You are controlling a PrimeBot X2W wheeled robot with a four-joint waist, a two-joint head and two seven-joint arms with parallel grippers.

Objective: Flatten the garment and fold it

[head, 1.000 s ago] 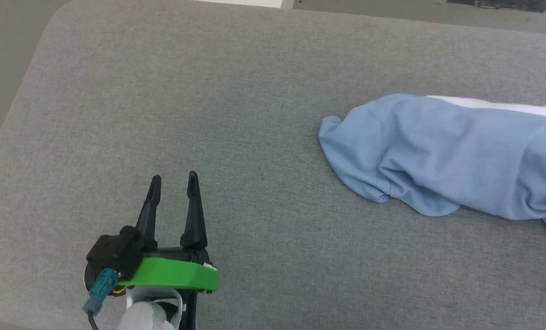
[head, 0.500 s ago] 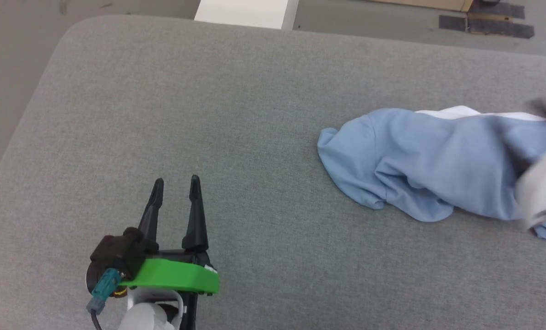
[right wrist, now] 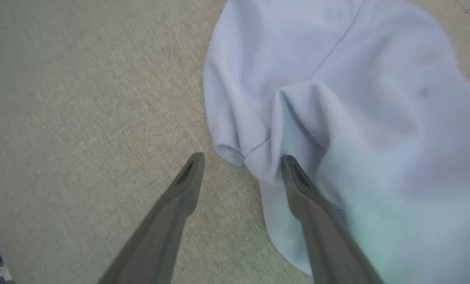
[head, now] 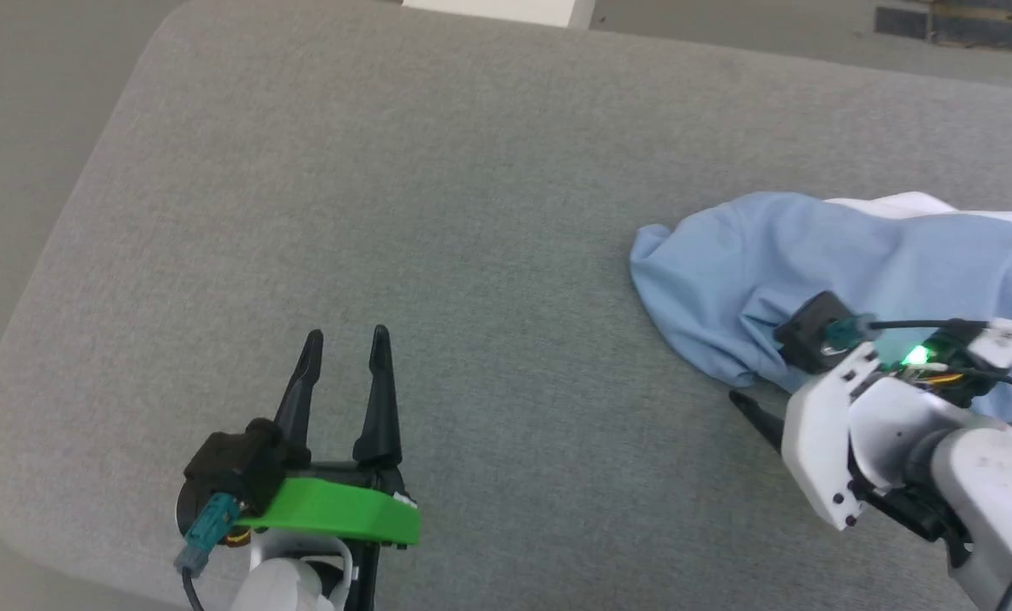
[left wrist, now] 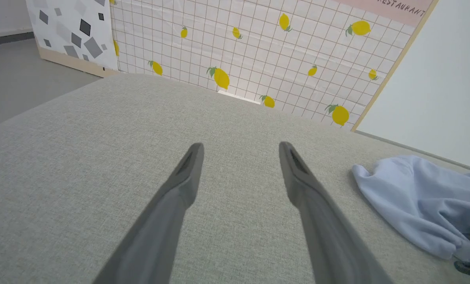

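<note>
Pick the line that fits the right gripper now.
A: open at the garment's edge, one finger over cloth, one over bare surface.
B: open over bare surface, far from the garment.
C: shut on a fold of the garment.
A: in the right wrist view the right gripper stands open, one finger across the garment, the other over the grey surface.

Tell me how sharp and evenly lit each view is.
Head view: sharp, evenly lit, a green light glowing by the shirt. Left wrist view: left gripper soft-edged up close, lemon wall crisp. Right wrist view: shirt washed out almost white, green tint beside the right gripper.
</note>
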